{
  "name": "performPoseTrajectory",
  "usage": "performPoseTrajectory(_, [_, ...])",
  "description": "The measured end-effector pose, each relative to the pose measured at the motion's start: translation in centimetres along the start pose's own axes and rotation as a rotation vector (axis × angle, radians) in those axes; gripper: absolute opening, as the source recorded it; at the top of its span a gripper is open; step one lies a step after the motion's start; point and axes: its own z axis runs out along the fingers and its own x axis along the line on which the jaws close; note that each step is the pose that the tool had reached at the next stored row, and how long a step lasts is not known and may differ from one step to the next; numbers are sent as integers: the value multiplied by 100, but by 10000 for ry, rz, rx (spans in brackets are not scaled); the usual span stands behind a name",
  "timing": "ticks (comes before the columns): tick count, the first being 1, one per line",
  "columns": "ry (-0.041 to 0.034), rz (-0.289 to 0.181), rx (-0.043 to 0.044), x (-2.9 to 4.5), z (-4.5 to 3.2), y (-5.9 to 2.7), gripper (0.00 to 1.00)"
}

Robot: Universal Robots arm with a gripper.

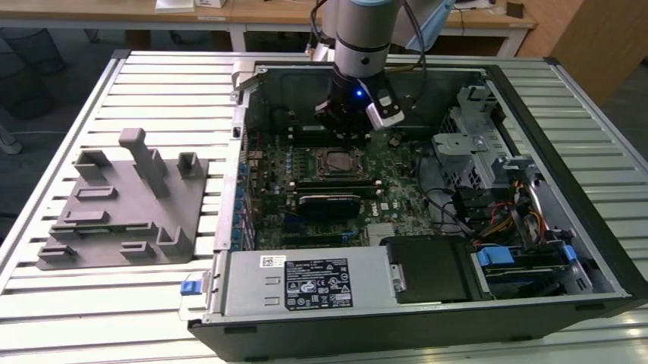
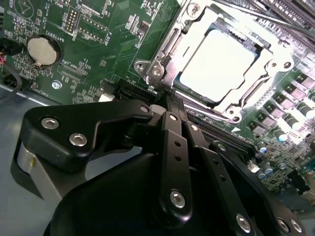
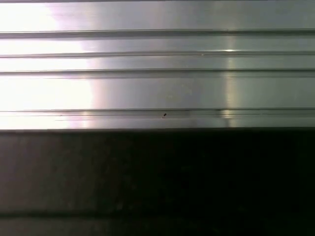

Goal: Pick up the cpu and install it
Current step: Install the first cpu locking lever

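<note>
The tool (image 1: 350, 130) is hanging in the upper middle of the exterior view, inside the open computer case (image 1: 567, 189), just above the motherboard (image 1: 395, 182) and a little above the socket (image 1: 339, 161) in the frame. It is closed; in the second wrist view its black linkage (image 2: 172, 162) is crowding the lower half of the frame and the fingertips are partly hidden behind it. Nothing is visibly being carried. The cpu (image 2: 219, 61) is lying flat in the socket frame (image 2: 162, 59) at the upper right of the second wrist view, its bright metal top level and ringed by the steel bracket, so the seating part of the job is looking done. To finish this step well, I judge the tool should be lifting straight away from the board without dragging sideways, since the bracket edges, the nearby slot connectors and the coin battery (image 2: 42, 50) at upper left are all standing close. The grey fixture block (image 1: 121, 205) is sitting on the slatted desk (image 1: 61, 303) at the left of the exterior view, well apart from the case.
</note>
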Motion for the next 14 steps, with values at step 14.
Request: performPoseTrajectory(14, [-6,1,58,-2,-30,3,11])
